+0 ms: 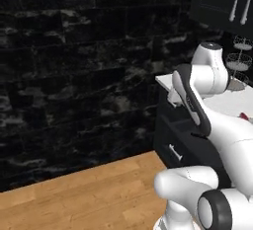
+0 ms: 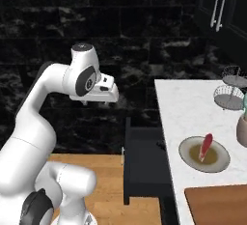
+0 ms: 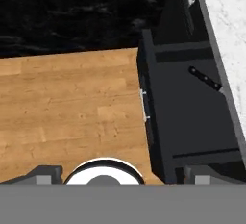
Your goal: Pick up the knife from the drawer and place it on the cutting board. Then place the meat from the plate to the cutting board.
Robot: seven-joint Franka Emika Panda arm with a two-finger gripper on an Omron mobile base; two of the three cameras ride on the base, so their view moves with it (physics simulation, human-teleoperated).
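- Hand view looks down into the drawer (image 3: 192,117), which is pulled out over the wooden floor (image 3: 67,107), its small silver bar handle (image 3: 143,105) on the front facing the floor.
- The knife (image 3: 205,79) lies at the far right of the drawer's interior (only its black handle is clearly visible), close under the edge of the white counter (image 3: 230,21).
- The gripper (image 3: 120,176) hangs high above the drawer's front with its jaws spread wide and nothing between them.
- Right base view shows the plate (image 2: 219,163) on the counter to the right of the drawer, with the meat (image 2: 205,147) lying across it.
- The cutting board (image 2: 217,204) lies just near of the plate, at the counter's near edge.
- A wire rack (image 2: 230,91) stands farther back on the counter.
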